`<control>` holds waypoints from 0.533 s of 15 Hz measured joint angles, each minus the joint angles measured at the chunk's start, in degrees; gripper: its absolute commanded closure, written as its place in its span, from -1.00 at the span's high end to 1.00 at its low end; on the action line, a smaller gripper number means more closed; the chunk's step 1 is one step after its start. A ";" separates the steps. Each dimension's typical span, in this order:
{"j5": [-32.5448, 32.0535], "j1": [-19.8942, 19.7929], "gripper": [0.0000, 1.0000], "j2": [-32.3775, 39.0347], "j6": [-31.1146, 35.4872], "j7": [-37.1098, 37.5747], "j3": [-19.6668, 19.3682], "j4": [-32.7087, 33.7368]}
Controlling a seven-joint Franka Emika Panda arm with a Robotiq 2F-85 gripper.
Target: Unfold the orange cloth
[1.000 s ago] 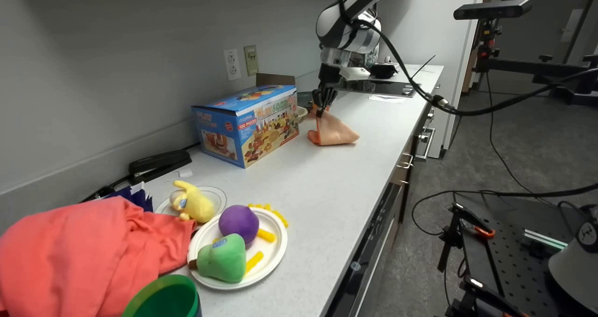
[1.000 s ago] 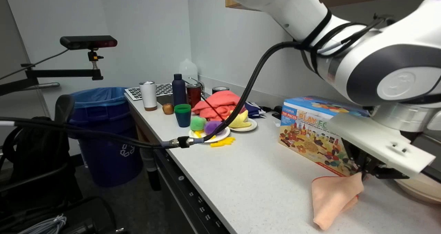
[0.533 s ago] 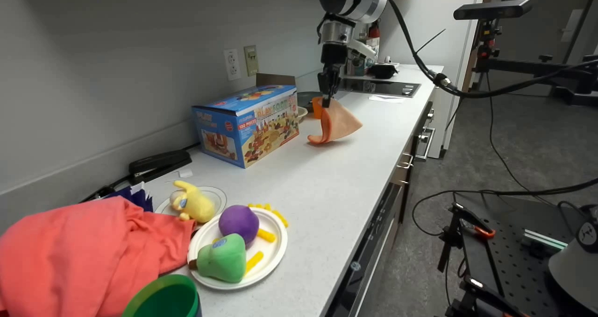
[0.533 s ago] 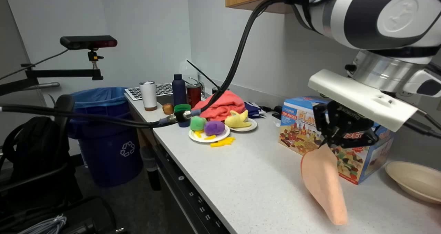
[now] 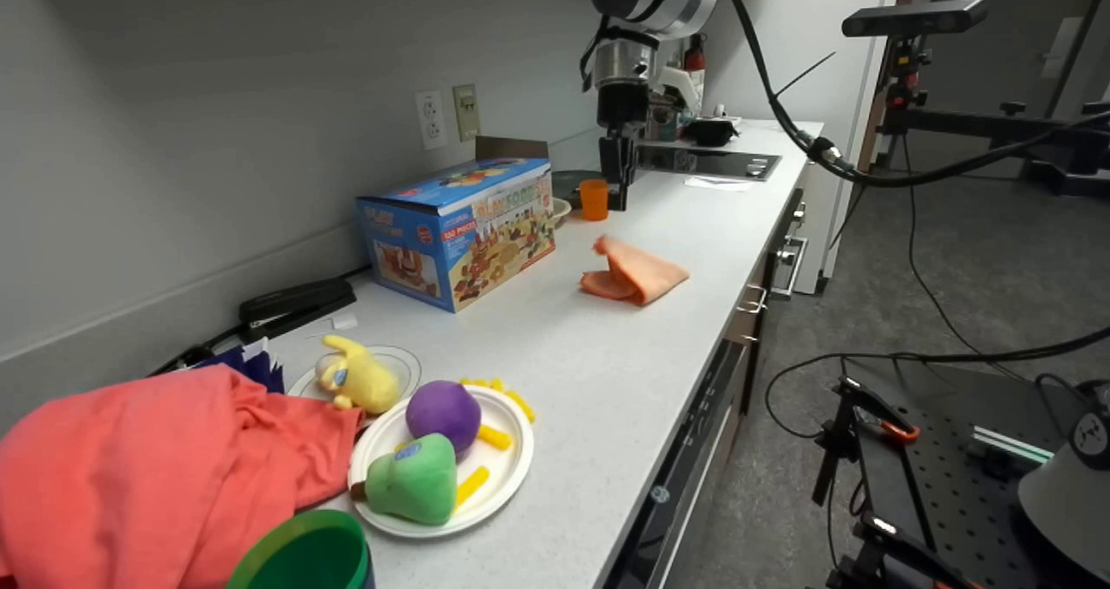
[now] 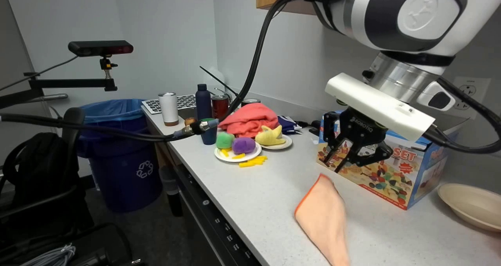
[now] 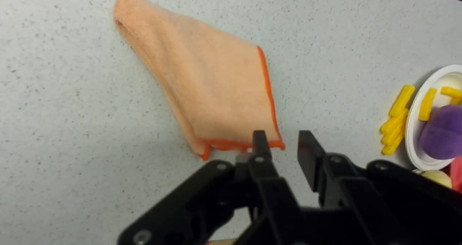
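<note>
The orange cloth [image 7: 213,82] lies on the counter as a pale peach wedge with bright orange edging. It is partly folded, with a rolled fold along one side in the wrist view. It shows in both exterior views [image 5: 642,272] [image 6: 325,215], with one corner standing up a little. My gripper [image 7: 283,136] is open with a clear gap between its fingers, and nothing is held. In the exterior views the gripper [image 5: 617,203] [image 6: 332,166] hangs above the counter, apart from the cloth. In the wrist view one finger [image 7: 260,138] covers a bit of the orange edge.
A colourful box [image 6: 372,172] stands against the wall beside the gripper. An orange cup [image 5: 594,199] and a beige bowl [image 6: 473,203] are near it. A white plate [image 5: 503,494] with plush toys and coral-red fabric [image 5: 156,467] lie farther along the counter.
My gripper was shut on the cloth and lifted it off the counter. It has since opened and moved away. The cloth has dropped onto the counter, shifted from where it was.
</note>
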 measured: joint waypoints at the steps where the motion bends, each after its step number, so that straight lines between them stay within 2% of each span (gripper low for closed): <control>1: -0.01 0.26 0.33 -0.23 0.00 -0.46 -0.07 -0.46; 5: -0.03 0.73 0.94 -1.16 -0.18 -1.42 -0.27 -1.85; 8: -0.04 1.10 1.00 -1.30 0.85 -1.42 -1.00 -2.35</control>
